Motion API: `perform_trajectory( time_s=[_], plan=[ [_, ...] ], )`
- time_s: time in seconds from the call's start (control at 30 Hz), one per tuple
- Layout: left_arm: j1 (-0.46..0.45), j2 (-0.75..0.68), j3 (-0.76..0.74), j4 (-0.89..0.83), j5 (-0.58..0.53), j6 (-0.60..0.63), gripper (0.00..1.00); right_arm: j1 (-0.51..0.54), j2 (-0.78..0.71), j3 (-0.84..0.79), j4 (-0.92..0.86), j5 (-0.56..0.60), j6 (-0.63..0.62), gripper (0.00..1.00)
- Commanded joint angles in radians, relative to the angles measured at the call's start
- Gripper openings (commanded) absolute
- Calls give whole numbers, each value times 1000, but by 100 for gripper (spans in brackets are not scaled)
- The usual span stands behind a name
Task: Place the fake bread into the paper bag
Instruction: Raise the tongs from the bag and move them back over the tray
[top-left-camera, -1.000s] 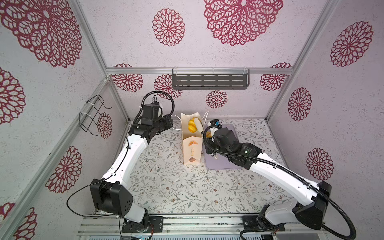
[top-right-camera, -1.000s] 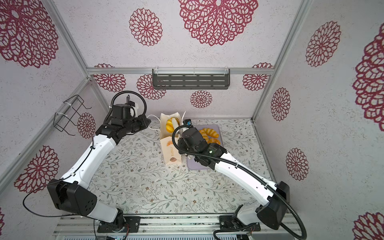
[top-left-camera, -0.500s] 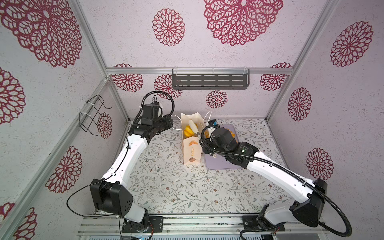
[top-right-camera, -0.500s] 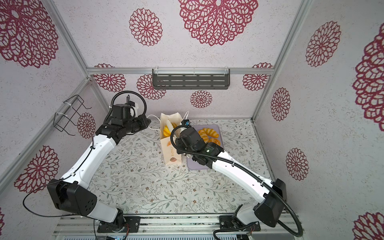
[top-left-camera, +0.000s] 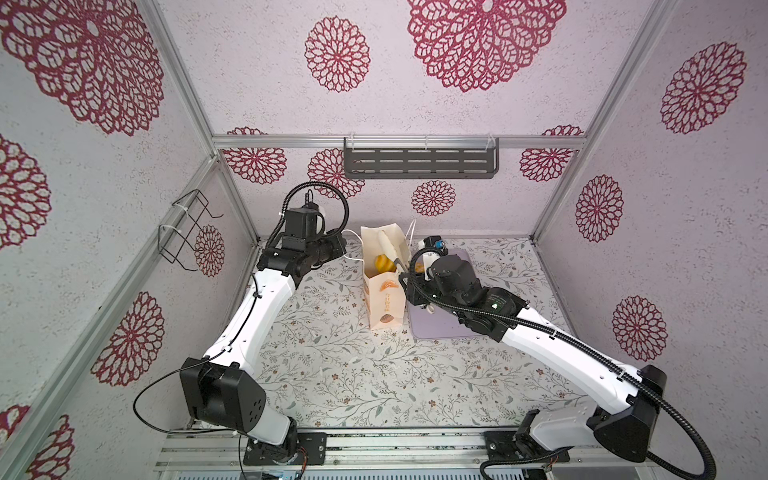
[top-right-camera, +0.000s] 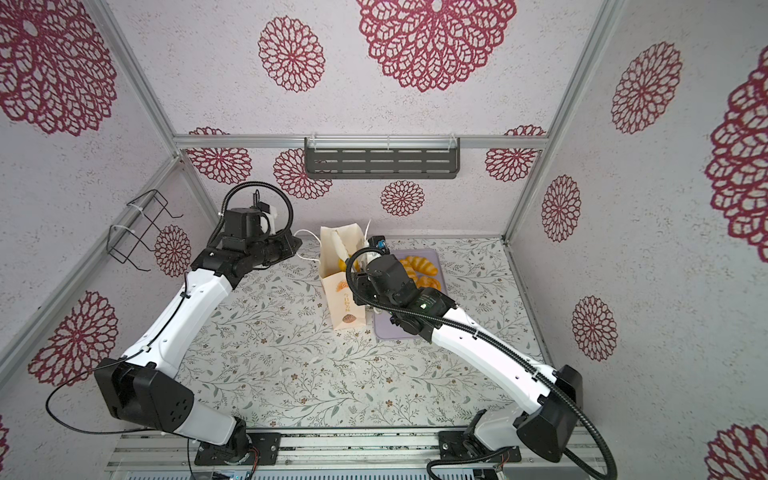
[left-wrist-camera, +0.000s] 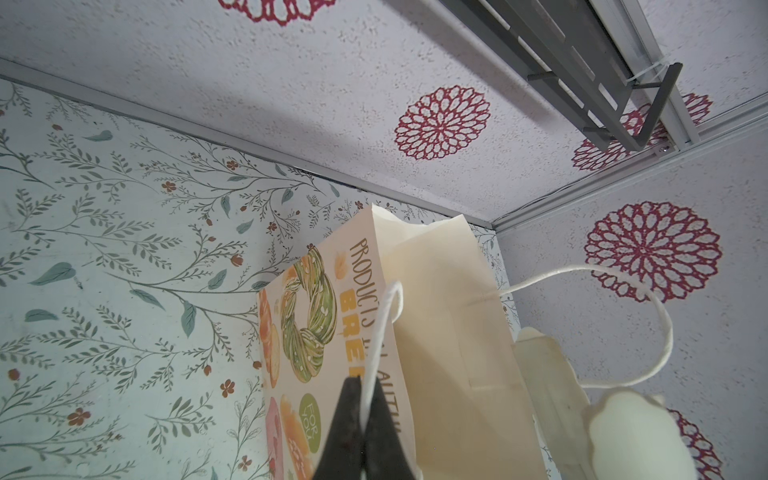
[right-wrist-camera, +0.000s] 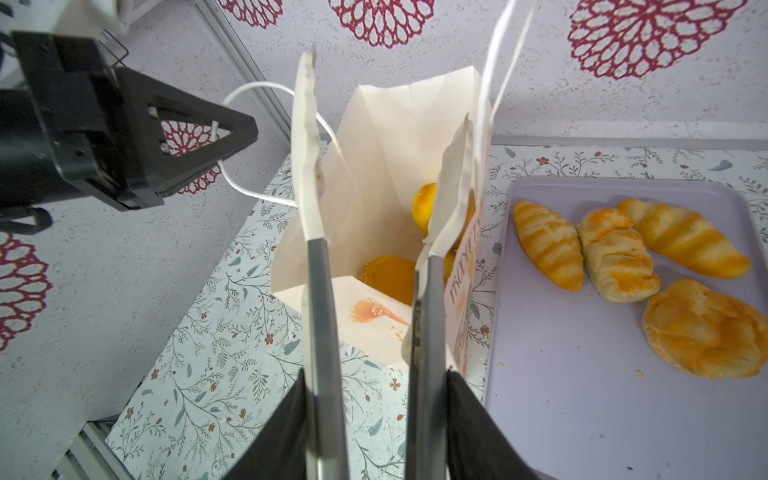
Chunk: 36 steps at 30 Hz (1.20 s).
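Observation:
The paper bag (top-left-camera: 384, 299) (top-right-camera: 345, 299) stands upright beside a lilac tray (right-wrist-camera: 582, 415). My left gripper (left-wrist-camera: 363, 386) (top-left-camera: 343, 248) is shut on the bag's white cord handle (left-wrist-camera: 386, 316), drawing it out sideways. My right gripper (right-wrist-camera: 376, 399) (top-left-camera: 406, 283), part open, holds a pair of metal tongs (right-wrist-camera: 322, 311). Their white tips (right-wrist-camera: 305, 145) stand apart over the bag's mouth with nothing between them. Fake bread (right-wrist-camera: 424, 203) (top-left-camera: 382, 262) lies inside the bag. Several more pieces (right-wrist-camera: 548, 245) (top-right-camera: 419, 266) lie on the tray.
The tray (top-left-camera: 440, 328) touches the bag's right side. A dark slotted shelf (top-left-camera: 419, 162) hangs on the back wall and a wire rack (top-left-camera: 185, 228) on the left wall. The bag's other cord handle (right-wrist-camera: 498, 62) sticks up next to the tongs.
My right arm has kept the tongs over the bag's mouth, and the tongs have spread apart. The left gripper keeps its hold on the handle.

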Motion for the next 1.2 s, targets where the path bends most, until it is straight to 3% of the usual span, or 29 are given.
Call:
perform_trajectory(
  time_s=[0.0,0.53,1.17],
  plan=[
    [-6,-21,-3,11,7,4,0,5,-58,11,71,5,20,49],
    [-6,-27,-2,12,9,3,0,5,-119,23,61,9,4,50],
    [-8,-25,-5,15,16,-7,0,-7,-357,-129,93,264,-81,52]
  ],
)
